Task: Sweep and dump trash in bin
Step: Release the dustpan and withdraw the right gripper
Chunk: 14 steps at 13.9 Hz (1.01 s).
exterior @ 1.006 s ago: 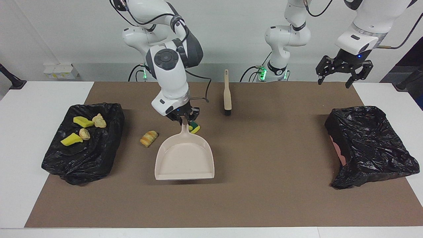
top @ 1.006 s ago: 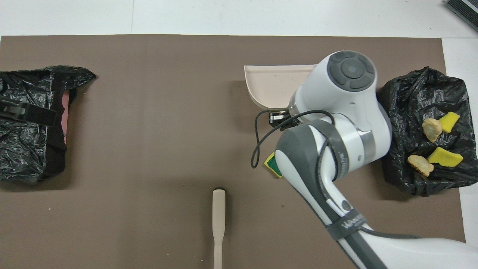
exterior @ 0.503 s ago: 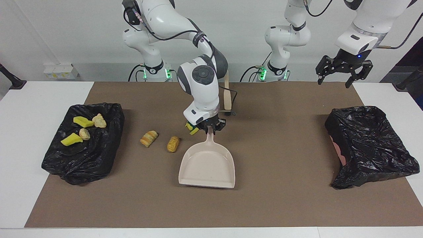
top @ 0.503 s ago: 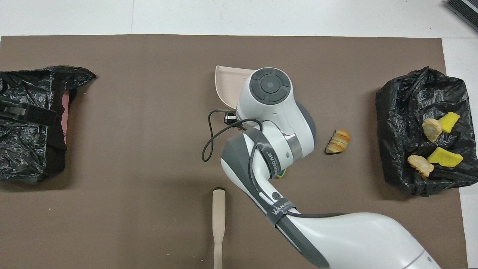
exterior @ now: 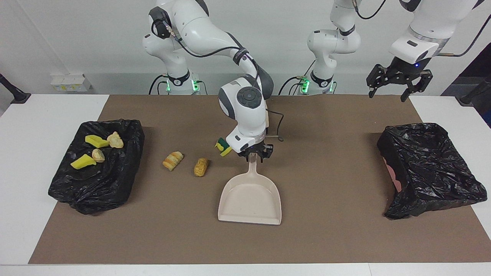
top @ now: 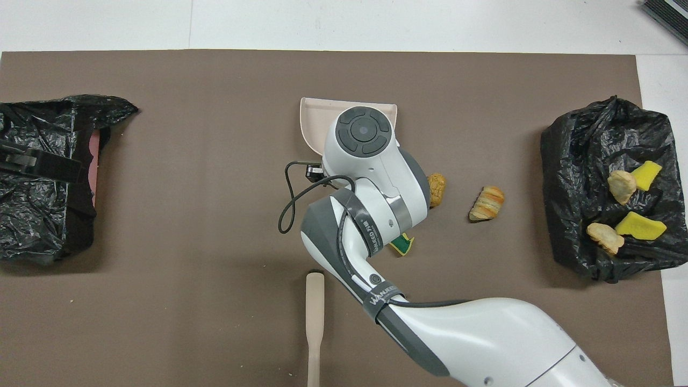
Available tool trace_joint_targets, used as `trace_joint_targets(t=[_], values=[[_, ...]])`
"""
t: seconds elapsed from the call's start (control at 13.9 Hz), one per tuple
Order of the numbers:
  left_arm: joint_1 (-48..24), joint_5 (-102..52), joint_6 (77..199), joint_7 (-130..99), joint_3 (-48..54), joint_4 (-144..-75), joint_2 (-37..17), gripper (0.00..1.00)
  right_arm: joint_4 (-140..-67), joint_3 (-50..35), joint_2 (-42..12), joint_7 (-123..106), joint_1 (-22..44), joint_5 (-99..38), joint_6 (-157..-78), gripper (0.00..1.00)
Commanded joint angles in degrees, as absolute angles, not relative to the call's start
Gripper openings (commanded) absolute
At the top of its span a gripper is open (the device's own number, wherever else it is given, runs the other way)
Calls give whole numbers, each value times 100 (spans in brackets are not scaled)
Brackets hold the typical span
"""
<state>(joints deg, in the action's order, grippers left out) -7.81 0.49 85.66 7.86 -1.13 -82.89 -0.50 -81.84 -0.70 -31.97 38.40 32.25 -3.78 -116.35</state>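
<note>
My right gripper (exterior: 255, 153) is opening at the handle of the beige dustpan (exterior: 250, 199), whose empty pan lies low at the mat's middle with its mouth away from the robots; it also shows in the overhead view (top: 317, 115). A green-and-yellow sponge (exterior: 223, 147) lies beside the handle. Two golden-brown lumps (exterior: 201, 167) (exterior: 173, 160) lie on the mat between the dustpan and the black-bagged bin (exterior: 115, 180). That bin holds two yellow wedges (exterior: 96, 141) (exterior: 83, 161) and two pale lumps (exterior: 115, 140) (exterior: 98, 155). My left gripper (exterior: 399, 82) waits open, raised at the left arm's end.
A second black-bagged bin (exterior: 429, 168) stands at the left arm's end of the mat. A beige brush (top: 314, 322) lies near the robots at the middle, hidden by the right arm in the facing view. The brown mat (exterior: 326, 237) covers most of the table.
My right gripper has carried the dustpan from beside the bin toward the mat's middle, uncovering one of the two golden-brown lumps. The left arm has not moved.
</note>
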Motion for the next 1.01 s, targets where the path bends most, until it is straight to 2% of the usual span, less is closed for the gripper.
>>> trace_joint_targets(t=[0.0, 0.29, 0.65, 0.93], values=[[-659, -18, 8508, 809, -53, -8420, 97, 100, -8541, -44, -2709, 4174, 3480, -413, -11461, 100], [-676, -18, 8578, 765, -70, -8429, 97, 100, -9858, -62, -1541, 4472, 3699, -527, -11470, 100], [-721, -26, 8963, 747, 139, -8429, -43, 100, -10984, -70, -704, 5044, 4323, -720, -11549, 100], [-677, 0, 9657, -146, 903, -8446, -613, 100, -11889, -79, -116, 5264, 4781, -879, -11812, 100]])
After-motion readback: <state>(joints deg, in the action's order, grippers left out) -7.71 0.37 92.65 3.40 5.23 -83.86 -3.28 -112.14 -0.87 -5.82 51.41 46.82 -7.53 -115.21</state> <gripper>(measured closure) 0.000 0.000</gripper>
